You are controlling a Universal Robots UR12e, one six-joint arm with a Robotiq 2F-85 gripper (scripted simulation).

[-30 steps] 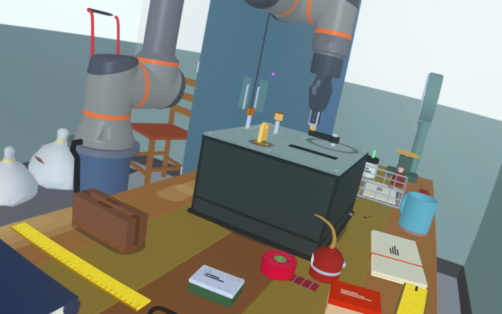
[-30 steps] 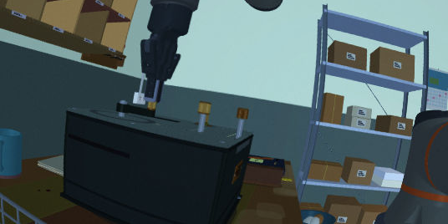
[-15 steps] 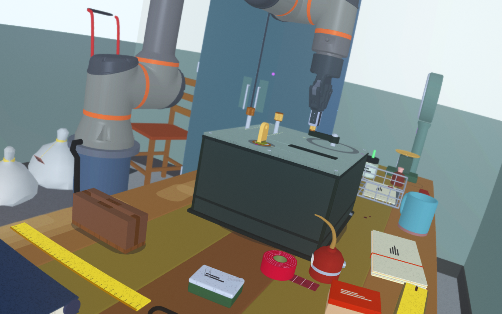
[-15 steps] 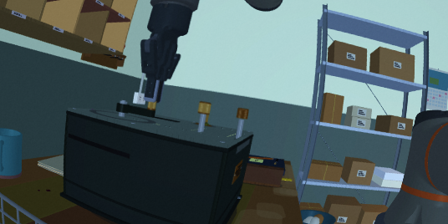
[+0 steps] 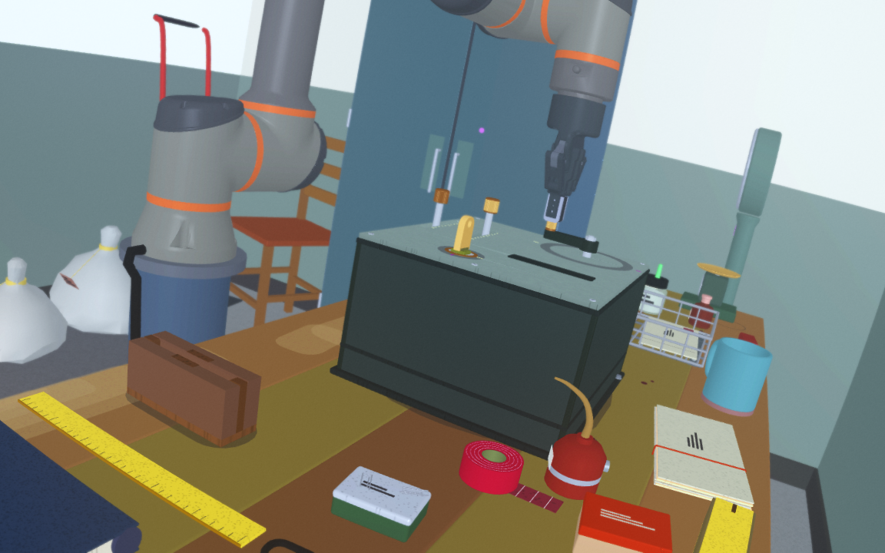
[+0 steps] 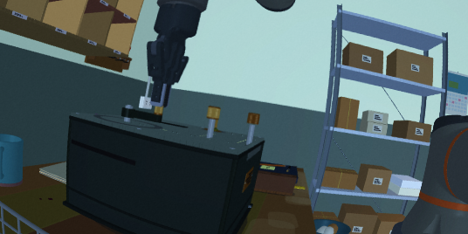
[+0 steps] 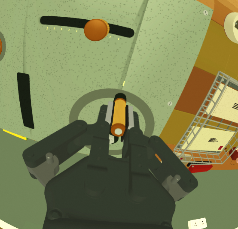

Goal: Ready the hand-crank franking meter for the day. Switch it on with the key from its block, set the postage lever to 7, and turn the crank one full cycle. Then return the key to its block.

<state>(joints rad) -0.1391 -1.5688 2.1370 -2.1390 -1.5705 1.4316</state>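
The crank arm (image 5: 572, 240) lies mostly hidden under my gripper in the wrist camera, a black bar pivoting inside a grey ring on top of the dark franking meter (image 5: 487, 309). My gripper (image 7: 118, 115) has its two fingers closed on either side of the crank's orange knurled handle (image 7: 118, 116). The brass key (image 5: 464, 234) stands upright in the meter's lock at the top's left. The postage lever knob (image 7: 96, 29) sits in its black curved slot with yellow tick marks. The brown wooden key block (image 5: 189, 385) stands empty on the table's left.
A wire basket (image 5: 671, 329) with cards sits right of the meter, beside a blue mug (image 5: 735, 375). A red oil can (image 5: 576, 464), red tape roll (image 5: 491, 465), small tin (image 5: 380, 501), yellow ruler (image 5: 140, 468) and notebook (image 5: 700, 454) lie in front.
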